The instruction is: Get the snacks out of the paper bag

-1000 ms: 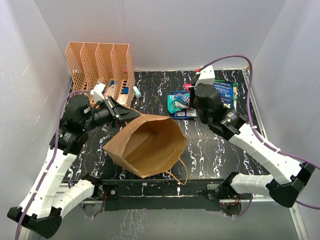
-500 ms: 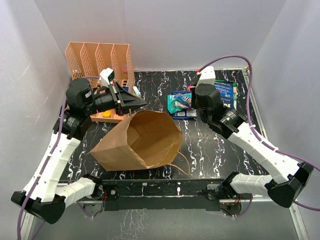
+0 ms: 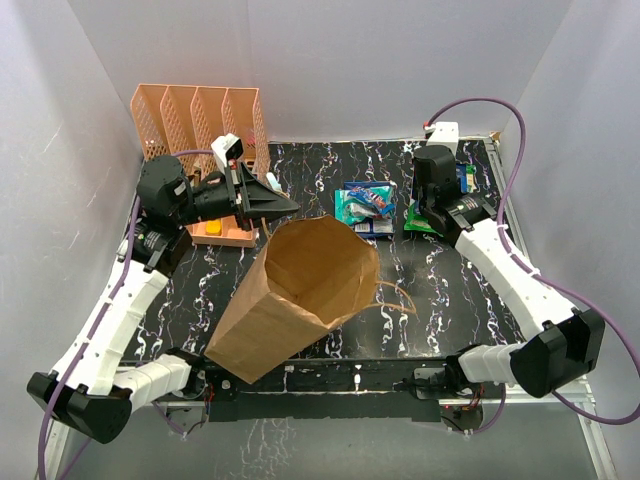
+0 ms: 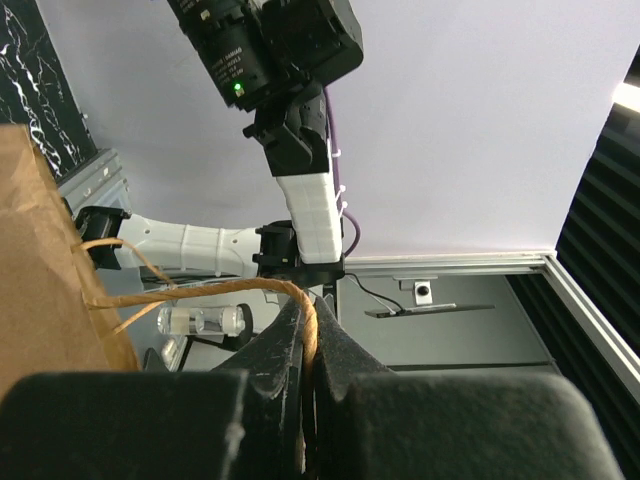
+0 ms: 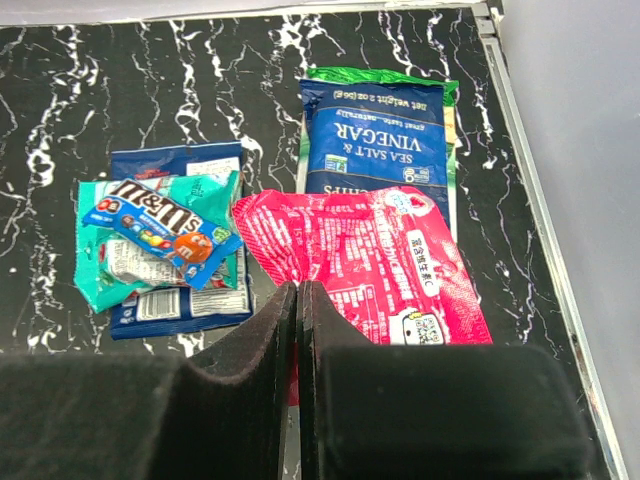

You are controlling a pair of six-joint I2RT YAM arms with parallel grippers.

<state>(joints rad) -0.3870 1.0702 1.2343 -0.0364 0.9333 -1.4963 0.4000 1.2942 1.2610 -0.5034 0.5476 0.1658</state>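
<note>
The brown paper bag [image 3: 300, 290] hangs tilted at the table's middle, its open mouth facing up. My left gripper [image 3: 283, 206] is shut on its twisted paper handle [image 4: 200, 293]; the bag's side [image 4: 35, 290] shows in the left wrist view, where the gripper [image 4: 308, 322] pinches the cord. My right gripper [image 5: 299, 292] is shut on the near edge of a red snack packet [image 5: 375, 255] at the back right. Under it lies a dark blue packet [image 5: 375, 140] on a green bag [image 5: 385, 76]. Teal and blue candy packets [image 5: 160, 240] lie to the left, also in the top view [image 3: 365, 205]. My right gripper [image 3: 428, 208] hides the red packet there.
An orange perforated file organizer [image 3: 200, 125] stands at the back left, with small stationery items [image 3: 212, 228] by its base. White walls close in the table. A metal rail [image 5: 545, 230] runs along the right edge beside the packets.
My left gripper has risen and moved right with the handle, lifting the bag so that it hangs more upright. My right arm has swung toward the back right corner.
</note>
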